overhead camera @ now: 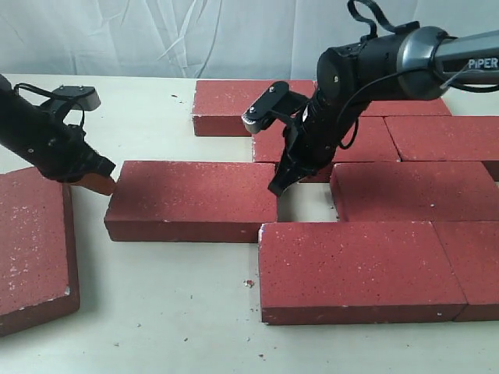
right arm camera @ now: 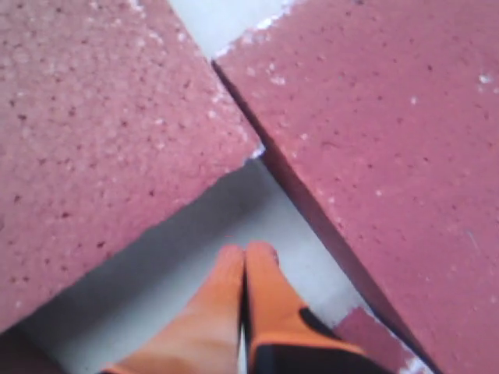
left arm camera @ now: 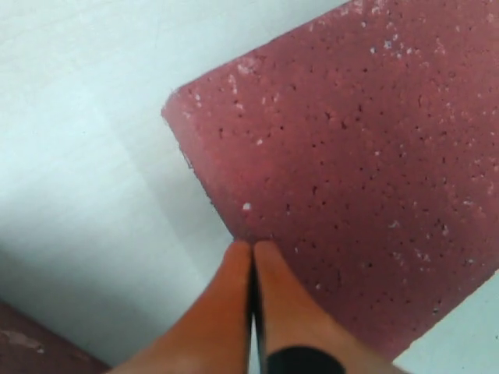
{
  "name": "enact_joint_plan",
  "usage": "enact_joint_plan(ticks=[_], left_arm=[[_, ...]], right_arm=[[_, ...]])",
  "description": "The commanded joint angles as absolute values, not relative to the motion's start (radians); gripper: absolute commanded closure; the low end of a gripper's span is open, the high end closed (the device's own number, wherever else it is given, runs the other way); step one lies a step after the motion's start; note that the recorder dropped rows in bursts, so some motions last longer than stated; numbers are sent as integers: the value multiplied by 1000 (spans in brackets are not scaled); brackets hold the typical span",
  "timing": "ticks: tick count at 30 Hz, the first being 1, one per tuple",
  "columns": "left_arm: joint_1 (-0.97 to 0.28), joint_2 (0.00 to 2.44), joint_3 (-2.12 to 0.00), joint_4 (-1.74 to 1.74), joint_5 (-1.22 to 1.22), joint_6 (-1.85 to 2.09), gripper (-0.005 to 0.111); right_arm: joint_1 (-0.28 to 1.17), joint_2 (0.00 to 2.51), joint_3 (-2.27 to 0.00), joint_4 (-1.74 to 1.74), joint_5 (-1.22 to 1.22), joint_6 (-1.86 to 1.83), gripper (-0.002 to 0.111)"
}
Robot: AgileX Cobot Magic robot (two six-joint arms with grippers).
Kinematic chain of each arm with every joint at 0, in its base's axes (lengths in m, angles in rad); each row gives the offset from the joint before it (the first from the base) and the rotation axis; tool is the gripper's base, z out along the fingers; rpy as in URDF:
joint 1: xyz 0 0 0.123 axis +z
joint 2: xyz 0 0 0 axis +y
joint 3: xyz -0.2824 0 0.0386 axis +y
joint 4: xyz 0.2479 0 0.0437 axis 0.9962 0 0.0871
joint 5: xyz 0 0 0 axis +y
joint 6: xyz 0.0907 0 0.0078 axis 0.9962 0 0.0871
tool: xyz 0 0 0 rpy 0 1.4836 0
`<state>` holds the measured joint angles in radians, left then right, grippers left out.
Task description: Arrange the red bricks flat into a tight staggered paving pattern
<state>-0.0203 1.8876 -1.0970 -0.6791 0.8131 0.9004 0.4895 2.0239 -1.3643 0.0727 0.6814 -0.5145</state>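
Observation:
Several red bricks lie flat on the pale table. The middle brick [overhead camera: 191,199] sits apart from the cluster on the right, with a gap before the brick [overhead camera: 413,191] beside it. My left gripper [overhead camera: 105,181] is shut, and its orange tips [left arm camera: 252,248] touch the left end of that middle brick [left arm camera: 351,171]. My right gripper [overhead camera: 277,187] is shut and empty. It points down into the gap, tips [right arm camera: 247,253] over bare table between two bricks [right arm camera: 101,132] [right arm camera: 390,140].
A lone brick [overhead camera: 31,241] lies at the far left under the left arm. A front brick [overhead camera: 355,265] and a back row [overhead camera: 234,101] border the gap. Small crumbs [overhead camera: 249,284] dot the table's front.

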Motion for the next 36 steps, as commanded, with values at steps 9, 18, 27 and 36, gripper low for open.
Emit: enact_joint_plan(ticks=[9, 18, 27, 36], left_arm=[[-22, 1896, -1097, -712, 810, 904, 107], [-33, 1896, -1097, -725, 810, 904, 107], [-91, 1896, -1097, -732, 754, 922, 107], [-60, 1896, -1097, -627, 717, 790, 107]], right_arm=[[349, 1866, -1303, 37, 702, -427, 109], [352, 1828, -1301, 160, 707, -474, 109], [352, 1831, -1300, 162, 703, -474, 109], [352, 1831, -1300, 163, 703, -474, 109]])
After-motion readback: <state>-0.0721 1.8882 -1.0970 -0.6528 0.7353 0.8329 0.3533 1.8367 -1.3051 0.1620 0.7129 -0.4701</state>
